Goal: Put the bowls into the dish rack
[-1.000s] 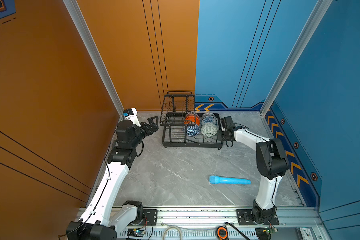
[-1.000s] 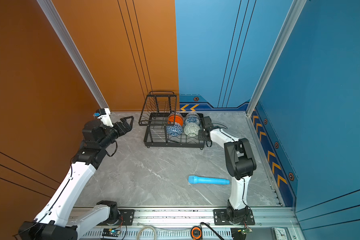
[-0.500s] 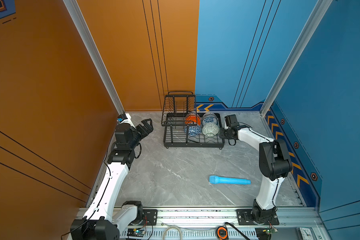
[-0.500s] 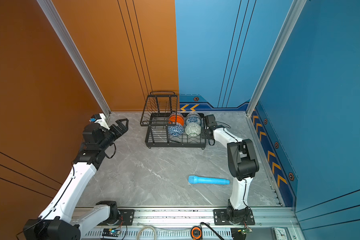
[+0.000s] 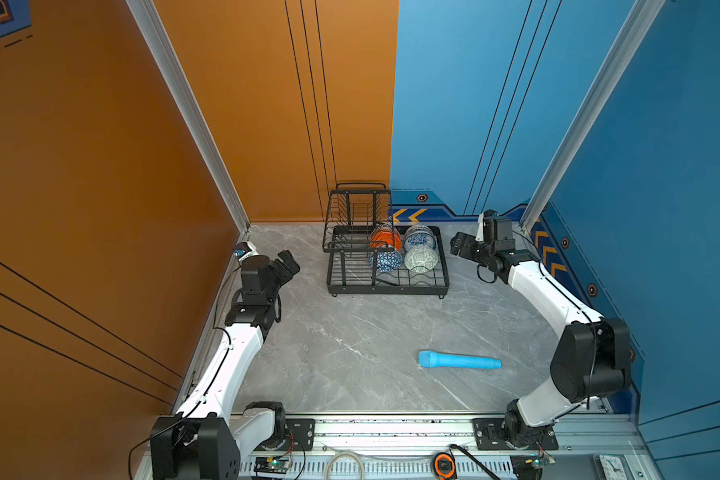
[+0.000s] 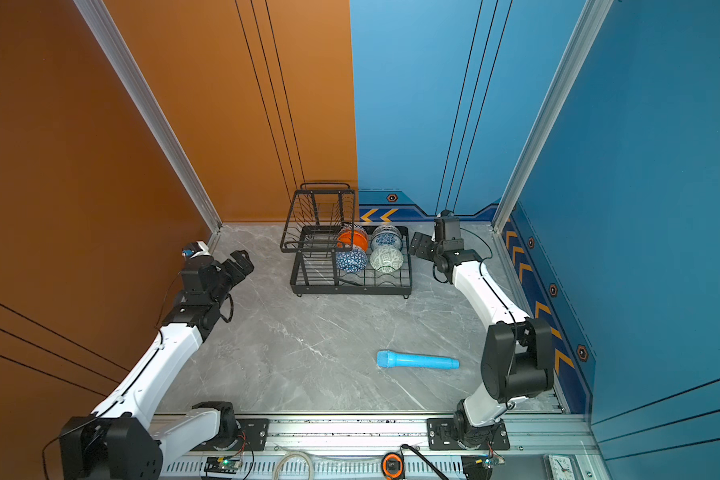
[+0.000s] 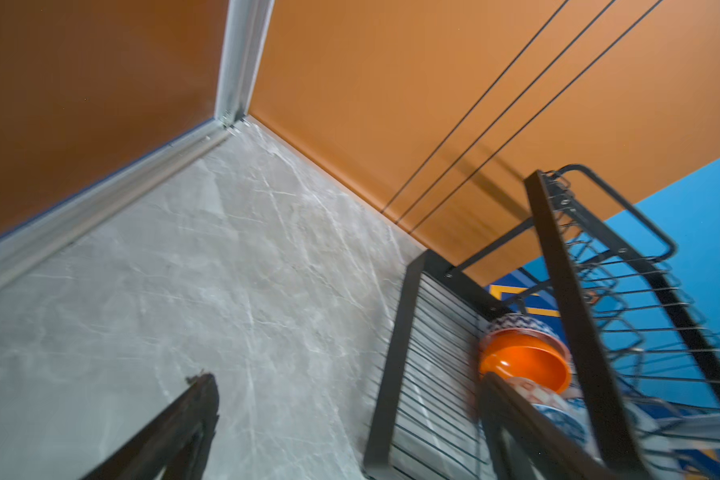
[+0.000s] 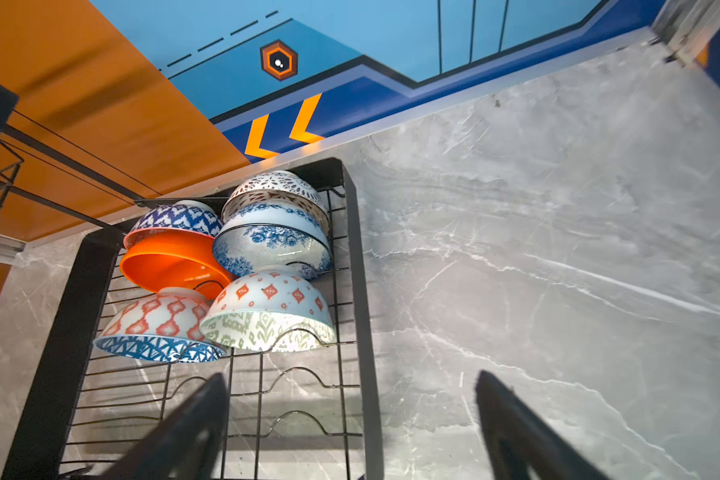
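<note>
Seemingly all six bowls (image 8: 267,245) are leaning in the lower tray of the dish rack (image 8: 360,291), so the right gripper (image 8: 350,376), hanging spread and empty like the left gripper (image 5: 289,262), should be clearing the rim gently.

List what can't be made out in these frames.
Both top views: dotted bowl and zigzag bowl, clear in the right wrist view, sit mostly hidden behind the floral bowl and orange bowl.
Left wrist view: dish rack and its bowls are motion-blurred; the raised basket frame crosses them.
Wrist views: blue cylinder out of frame.
Top views: small dial cut off by the bottom edge, unreadable.
</note>
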